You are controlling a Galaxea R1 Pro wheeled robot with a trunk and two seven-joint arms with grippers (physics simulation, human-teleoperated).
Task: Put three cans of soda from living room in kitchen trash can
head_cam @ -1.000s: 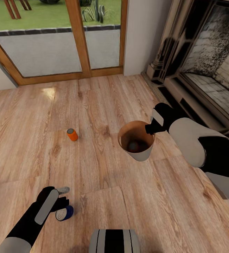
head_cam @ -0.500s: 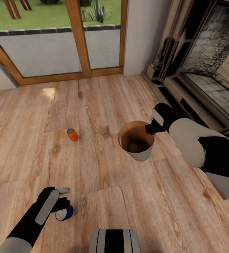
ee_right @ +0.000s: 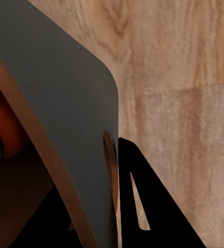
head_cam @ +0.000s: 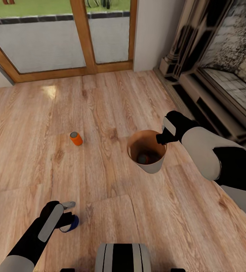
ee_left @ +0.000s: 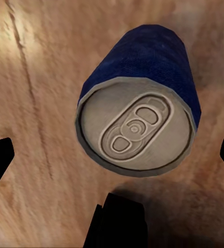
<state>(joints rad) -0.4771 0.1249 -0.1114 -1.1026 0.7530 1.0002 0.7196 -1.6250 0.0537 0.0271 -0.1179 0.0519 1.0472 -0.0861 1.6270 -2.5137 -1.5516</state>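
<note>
Head view of a light wood floor [head_cam: 111, 94] in the living room, wood-framed glass doors [head_cam: 62, 34] at the back. At lower left the left end effector [head_cam: 64, 217] reaches down over the dark blue soda can [head_cam: 70, 224], which its black fingers partly cover; in the left wrist view the blue can [ee_left: 140, 121] stands upright between widely spread fingertips at the frame edges, grey pull-tab end showing, no label readable. Farther back an orange can [head_cam: 76, 138] sits on the floor, well apart. At centre right the right end effector [head_cam: 161, 139] grips the rim of the pale trash can [head_cam: 147, 151], held tilted, another orange can [ee_right: 1, 135] partly visible inside. The stone fireplace [head_cam: 213, 56] is cut off at right
</note>
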